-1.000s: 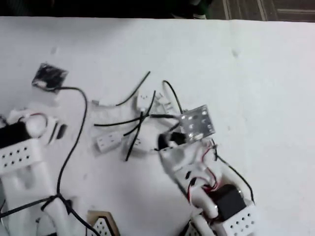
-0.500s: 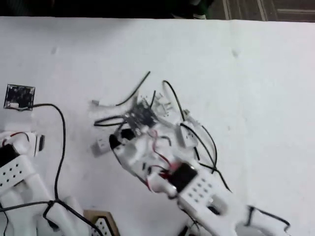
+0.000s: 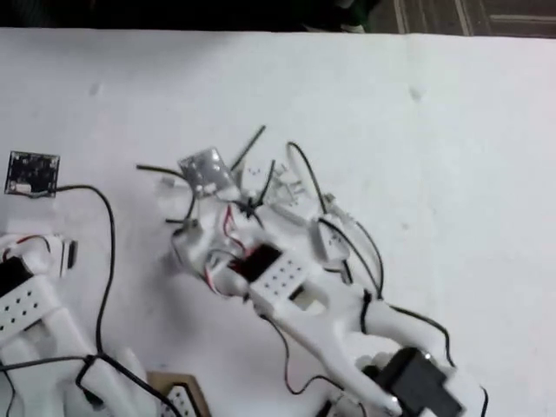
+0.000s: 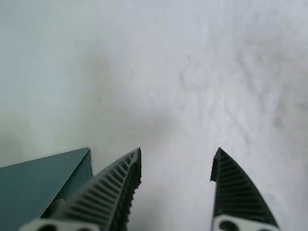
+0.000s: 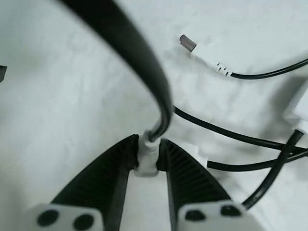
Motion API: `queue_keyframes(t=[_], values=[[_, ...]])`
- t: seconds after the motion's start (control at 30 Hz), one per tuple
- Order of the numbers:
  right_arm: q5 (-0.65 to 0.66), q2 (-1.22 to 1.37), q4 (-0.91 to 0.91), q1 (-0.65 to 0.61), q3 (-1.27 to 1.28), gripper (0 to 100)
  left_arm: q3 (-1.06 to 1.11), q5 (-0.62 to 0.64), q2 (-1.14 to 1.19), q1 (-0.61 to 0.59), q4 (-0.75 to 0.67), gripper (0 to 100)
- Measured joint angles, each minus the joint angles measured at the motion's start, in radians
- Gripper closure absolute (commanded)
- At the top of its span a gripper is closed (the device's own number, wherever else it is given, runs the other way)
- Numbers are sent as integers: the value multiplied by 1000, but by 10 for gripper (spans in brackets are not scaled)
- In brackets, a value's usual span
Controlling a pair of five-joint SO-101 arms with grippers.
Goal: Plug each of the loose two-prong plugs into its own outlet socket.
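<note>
Tabletop [image 3: 452, 130] is plain white; right tool [image 5: 148, 142] pinches a white plug [image 5: 146, 163], left tool [image 4: 178, 151] gapes empty.

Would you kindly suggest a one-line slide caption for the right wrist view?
Right gripper clamped on a white plug with its black cable arching away, other cables lying on the white table.

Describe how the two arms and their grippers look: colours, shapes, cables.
Both arms are white plastic with perforated panels. The right arm carries a black motor block and red and black wires; the left arm trails a black cable. The left gripper and right gripper each have dark, pointed fingers with ribbed inner faces on white bases.
</note>
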Motion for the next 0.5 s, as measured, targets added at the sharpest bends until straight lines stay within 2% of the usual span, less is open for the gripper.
queue_keyframes(t=[0.2,0.5], values=[[-12,117,0,-41,-66,981,0,0,0,0,0,759],[-12,176,0,-40,-100,981,0,0,0,0,0,759]])
